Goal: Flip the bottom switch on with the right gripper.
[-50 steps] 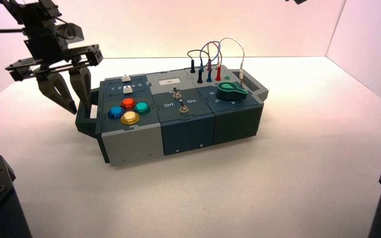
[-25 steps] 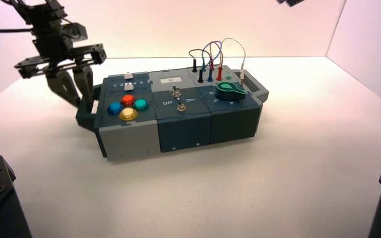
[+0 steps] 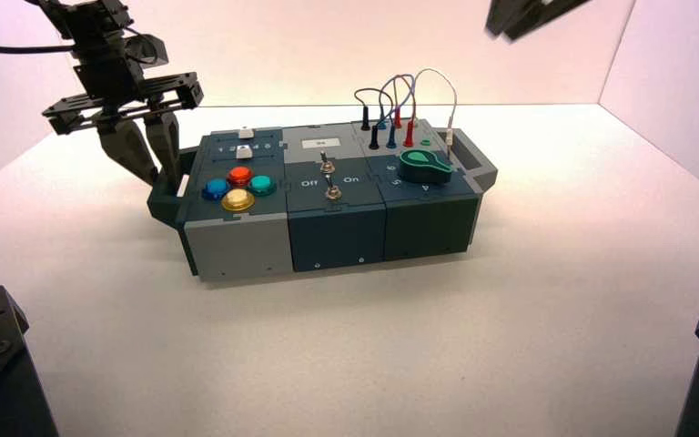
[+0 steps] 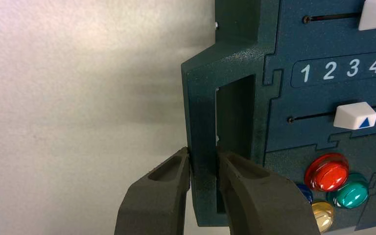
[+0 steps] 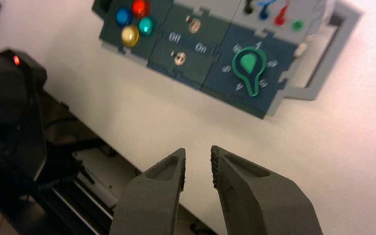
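At the box's left end, the left claw (image 4: 203, 161) is closed on the dark handle (image 4: 200, 110), one finger on each side of its bar. Next along the box (image 3: 237, 248), on its left section, two white sliders (image 4: 355, 116) sit in slots, with a printed row of numbers between them; the slider nearer the buttons carries a blue triangle. Nearer the front of that section is a cluster of four push buttons: blue (image 3: 216, 189), red (image 3: 239, 176), yellow (image 3: 238, 199) and green (image 3: 261, 185). On the middle section stand two small silver toggles, one behind the other. The bottom switch (image 3: 332, 192) is the one nearer the front edge, just in front of the "Off" and "On" lettering; the other toggle (image 3: 328, 167) is behind it. To the right lies a green knob (image 3: 424, 167), its pointer toward the 3-to-4 side of the dial's front, and behind it black, blue, red and white wires (image 3: 410, 86) arch over their plugs. In front of the box's near side, high up and right of the wires, the right claw (image 5: 198, 169) hangs above the tabletop (image 3: 346, 355), its fingers parted with nothing between them, well apart from the bottom switch.
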